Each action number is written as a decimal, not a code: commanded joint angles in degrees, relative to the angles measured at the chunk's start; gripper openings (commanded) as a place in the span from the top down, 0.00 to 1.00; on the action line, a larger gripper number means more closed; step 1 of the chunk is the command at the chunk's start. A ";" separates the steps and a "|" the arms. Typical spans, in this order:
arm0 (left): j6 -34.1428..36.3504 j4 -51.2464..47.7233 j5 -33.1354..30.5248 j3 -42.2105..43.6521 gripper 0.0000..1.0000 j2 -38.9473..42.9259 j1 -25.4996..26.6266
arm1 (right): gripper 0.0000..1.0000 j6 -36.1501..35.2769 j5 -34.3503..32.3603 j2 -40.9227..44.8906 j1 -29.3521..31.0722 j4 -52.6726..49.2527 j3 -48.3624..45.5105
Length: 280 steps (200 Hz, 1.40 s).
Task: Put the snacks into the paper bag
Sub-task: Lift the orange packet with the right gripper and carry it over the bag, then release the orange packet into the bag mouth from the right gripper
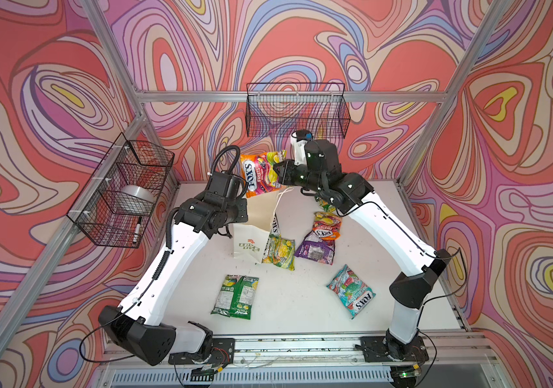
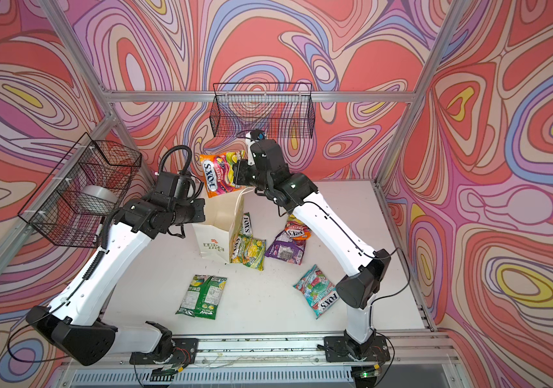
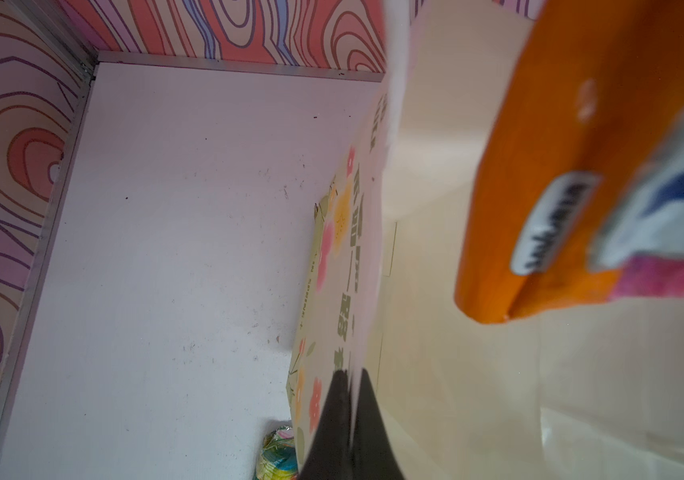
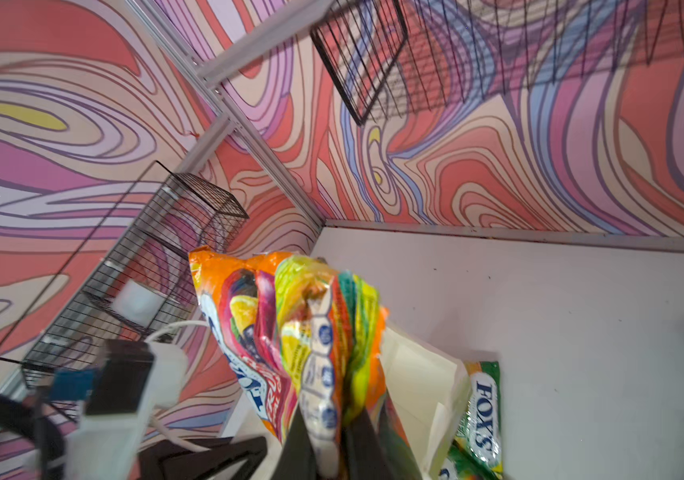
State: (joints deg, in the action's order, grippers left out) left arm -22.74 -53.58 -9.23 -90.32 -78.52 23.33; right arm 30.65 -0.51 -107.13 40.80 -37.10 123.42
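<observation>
Right claw gripping the orange snack packet.
Beneath it the paper bag stands open; I see the left claw pinching its rim.

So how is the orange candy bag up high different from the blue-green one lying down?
The orange packet hangs in the air, pinched by the right gripper; the teal packet lies flat on the table, untouched. Orange hovers over the paper bag; teal sits apart from it. Both say FOX'S.
</observation>
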 commanded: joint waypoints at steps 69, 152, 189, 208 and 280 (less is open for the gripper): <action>-0.62 2.12 -0.37 0.56 1.00 -0.23 0.43 | 1.00 -5.45 -7.69 -2.05 3.61 -10.62 2.16; -0.20 4.97 1.53 1.90 1.00 -0.73 0.45 | 1.00 -11.48 -7.56 -11.92 8.05 -20.87 14.19; 0.08 5.70 2.76 2.35 1.00 -1.02 0.48 | 0.93 -13.47 -4.04 -14.74 9.37 -21.50 16.24; 0.24 5.89 2.69 2.68 1.00 -0.93 0.42 | 0.78 -14.12 -1.71 -14.99 9.57 -20.47 16.24; 0.86 5.39 0.38 2.88 1.00 -0.49 0.40 | 0.43 -15.96 0.43 -12.57 9.62 -18.11 18.04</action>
State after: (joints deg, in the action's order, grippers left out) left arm -22.35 -49.08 -7.62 -87.61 -79.26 23.33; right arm 15.92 -2.72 -121.49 50.30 -57.34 139.72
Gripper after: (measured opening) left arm 0.048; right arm 0.522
